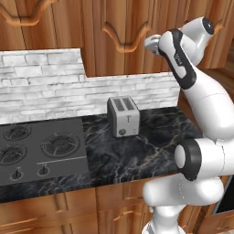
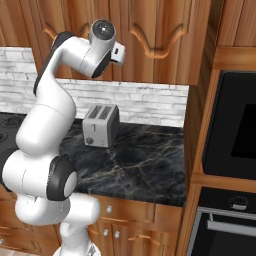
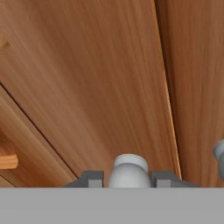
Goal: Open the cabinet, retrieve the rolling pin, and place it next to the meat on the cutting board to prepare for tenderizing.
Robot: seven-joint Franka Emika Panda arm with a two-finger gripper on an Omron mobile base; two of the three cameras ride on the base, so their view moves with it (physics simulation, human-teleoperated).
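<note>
- A dark grey gas stovetop (image 1: pixel 39 151) with round burners and two small knobs is set into the counter, well to the left of the toaster.
- A white-painted brick backsplash (image 1: pixel 45 84) runs along the wall behind the toaster.
- A black marble counter (image 1: pixel 151 137) with pale veins carries the toaster, which is the landmark used here.
- The small silver two-slot toaster (image 1: pixel 123 116) stands upright on the counter, with one round dial low on its front.
- The tall reddish-brown wooden wall cabinet (image 1: pixel 114 32), with arched carved door panels, hangs above the toaster. Both of its doors are shut.
- The white robot arm with dark joints (image 1: pixel 201 119) rises to the right of the toaster and reaches up to the cabinet front above it.
- The two-finger gripper (image 3: pixel 127 179) presses against the cabinet door above the toaster. In the hand view its dark fingertips (image 3: pixel 89 179) sit tight on either side of a small round silver knob (image 3: pixel 127 168), clamped on it.
- A second silver knob (image 3: pixel 220 153) shows just across the seam between the two doors.
- A black built-in oven (image 2: pixel 235 145) in a wooden surround stands well to the right of the toaster.
</note>
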